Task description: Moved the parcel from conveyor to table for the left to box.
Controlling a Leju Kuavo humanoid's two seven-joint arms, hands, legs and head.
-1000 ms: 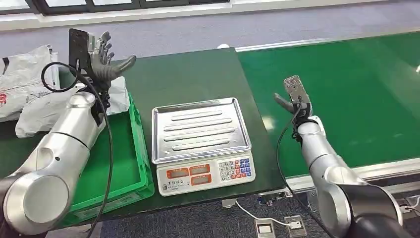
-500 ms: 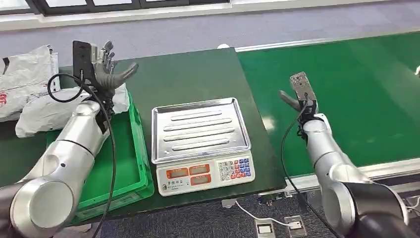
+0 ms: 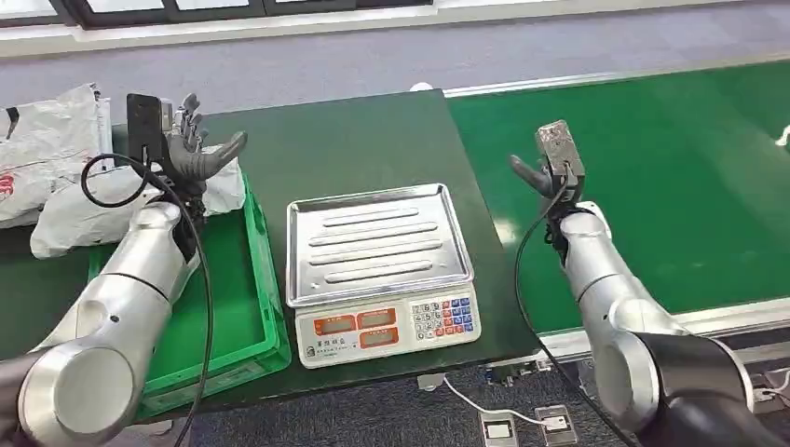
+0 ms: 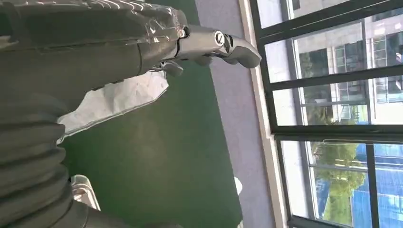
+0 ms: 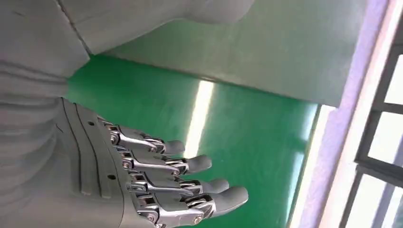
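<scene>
A white plastic mailer parcel (image 3: pixel 93 209), crumpled and flattish, lies at the far left of the dark green table (image 3: pixel 373 140), its right end resting over the far rim of the green crate (image 3: pixel 251 289). A second white mailer (image 3: pixel 42 149), with a red mark and a dark corner, lies just beyond it at the table's left edge. The green conveyor belt (image 3: pixel 652 177) runs along the table's right side.

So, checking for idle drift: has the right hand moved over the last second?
Yes. The right hand has shifted slightly up the picture, staying right of the scale.
</scene>
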